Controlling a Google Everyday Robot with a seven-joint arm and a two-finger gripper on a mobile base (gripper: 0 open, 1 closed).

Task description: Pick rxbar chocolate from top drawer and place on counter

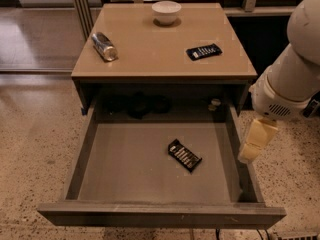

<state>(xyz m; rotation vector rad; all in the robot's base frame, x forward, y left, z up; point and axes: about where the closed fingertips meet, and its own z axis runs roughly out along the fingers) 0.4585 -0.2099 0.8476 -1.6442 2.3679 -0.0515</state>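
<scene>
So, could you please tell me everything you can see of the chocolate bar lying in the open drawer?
The rxbar chocolate is a small, flat, black-wrapped rectangle with rows of whitish lettering. It lies lettering-up and skewed diagonally on the grey floor of the open top drawer, right of centre, touching nothing but the floor. The gripper hangs by the drawer's right wall, apart from the bar.
</scene>
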